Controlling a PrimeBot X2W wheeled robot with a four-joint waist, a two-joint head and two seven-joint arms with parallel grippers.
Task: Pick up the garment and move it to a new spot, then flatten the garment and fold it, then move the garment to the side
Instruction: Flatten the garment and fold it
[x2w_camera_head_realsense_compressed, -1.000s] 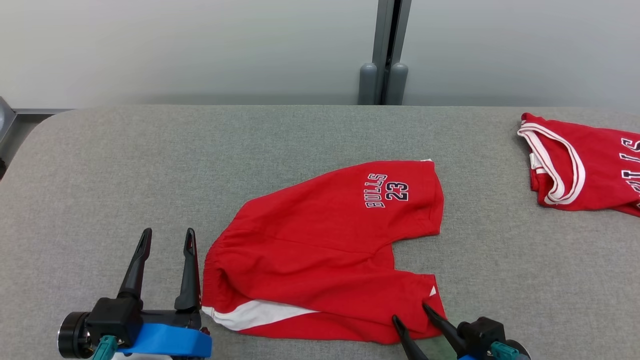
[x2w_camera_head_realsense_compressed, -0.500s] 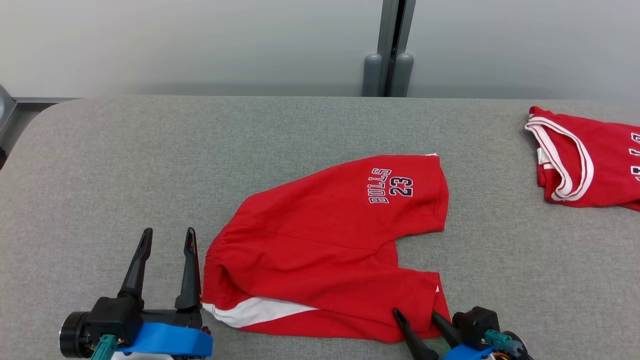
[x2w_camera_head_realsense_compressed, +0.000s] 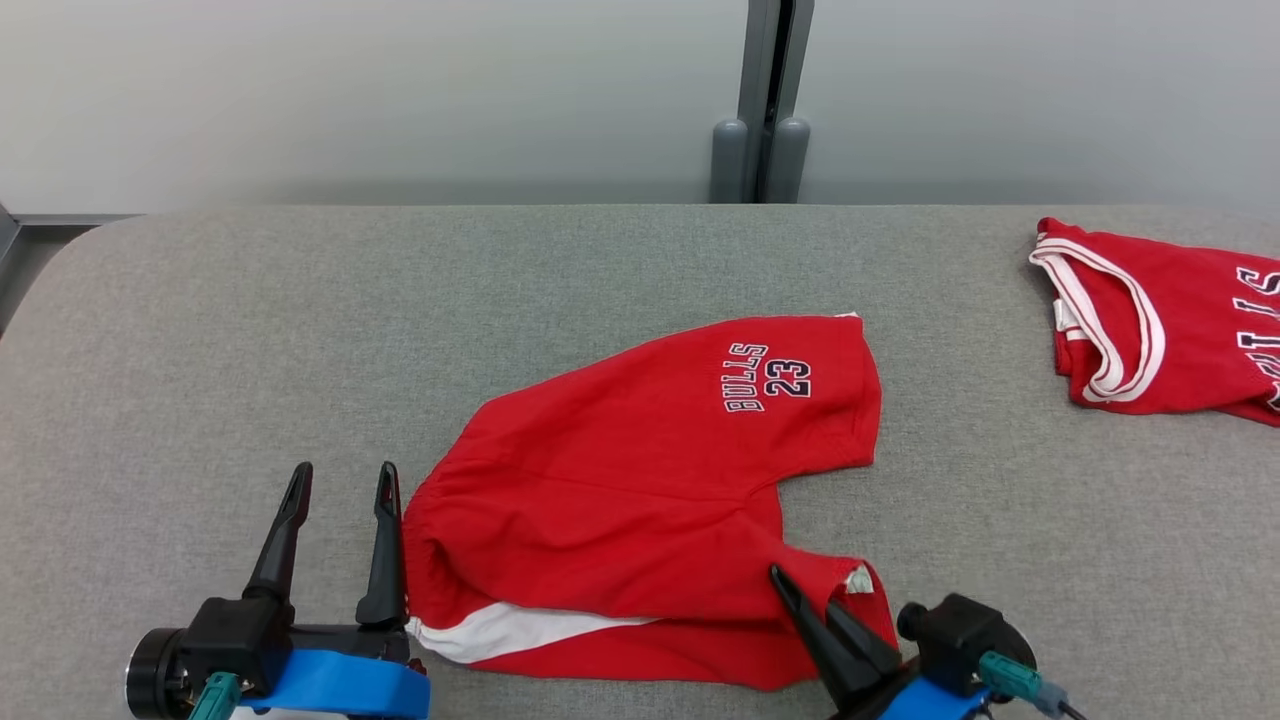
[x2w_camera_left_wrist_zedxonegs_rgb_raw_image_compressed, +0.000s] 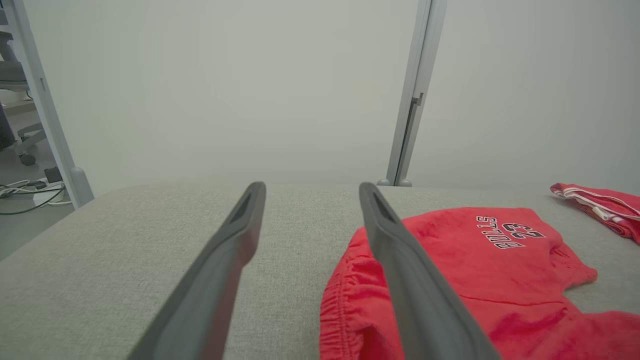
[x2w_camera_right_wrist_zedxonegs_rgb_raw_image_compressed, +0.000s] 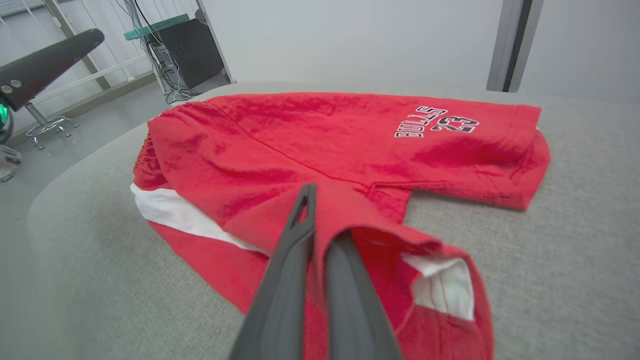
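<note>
1. Wall (x2w_camera_head_realsense_compressed: 400, 90): pale, plain, behind the table; a grey post (x2w_camera_head_realsense_compressed: 765, 100) stands upright against it.

2. Table (x2w_camera_head_realsense_compressed: 250, 330): grey fabric top with a rounded far-left corner. It bears both garments.

3. Shorts (x2w_camera_head_realsense_compressed: 620, 470): red, lying mostly flat at the table's middle, toward the near edge. The waistband (x2w_camera_head_realsense_compressed: 425, 540) is gathered and points to the robot's left; the two legs point right. The far leg lies flat and carries a "BULLS 23" print (x2w_camera_head_realsense_compressed: 768, 377). The near leg's end is drawn up off the table into a ridge. A white stripe (x2w_camera_head_realsense_compressed: 520, 628) runs along the near side.

4. Jersey (x2w_camera_head_realsense_compressed: 1180, 340): red with white trim, at the table's far right, cut by the picture edge, well apart from the shorts.

5. Left gripper (x2w_camera_head_realsense_compressed: 343, 478): released, its fingers spread with nothing between them, well above the table just beside the waistband. It is clear of the cloth.

6. Right gripper (x2w_camera_head_realsense_compressed: 800, 600): clenched, grasping the hem (x2w_camera_right_wrist_zedxonegs_rgb_raw_image_compressed: 350, 235) of the near leg. One finger lies over the cloth, the other under it.

7. White lining (x2w_camera_right_wrist_zedxonegs_rgb_raw_image_compressed: 442, 285): shows inside the raised leg opening, just beside the pinch.
</note>
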